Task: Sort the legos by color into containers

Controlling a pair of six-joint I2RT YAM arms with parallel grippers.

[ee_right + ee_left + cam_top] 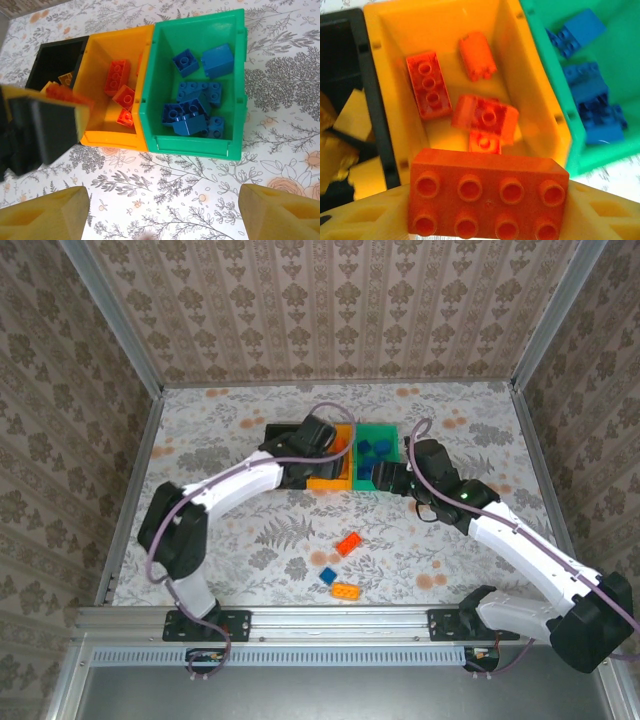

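Sorting looked nearly done: blue legos [192, 112] lay in the green bin [200, 145], the left tool [487, 220] gripped a red-orange brick [487, 180] over the orange-yellow bin [440, 25], the right tool [160, 217] hung released, and three bricks [348, 543] lay loose on the worktop [230, 420], lower centre.

Top external camera: fixed above and behind me, tilted down over whole surface [250, 540] — far off, three-bin row [328, 481] small at mid-frame.

Left wrist camera: very near, looking down into orange-yellow bin [445, 25] past red-orange lego [487, 200] in my left end effector [487, 220]; black bin [340, 55] at left edge, green bin [625, 40] at right.

Right wrist camera: farther back, looking down on all three bins from their near side — right end effector [160, 215] fingertips at bottom corners.

All views share bin row.
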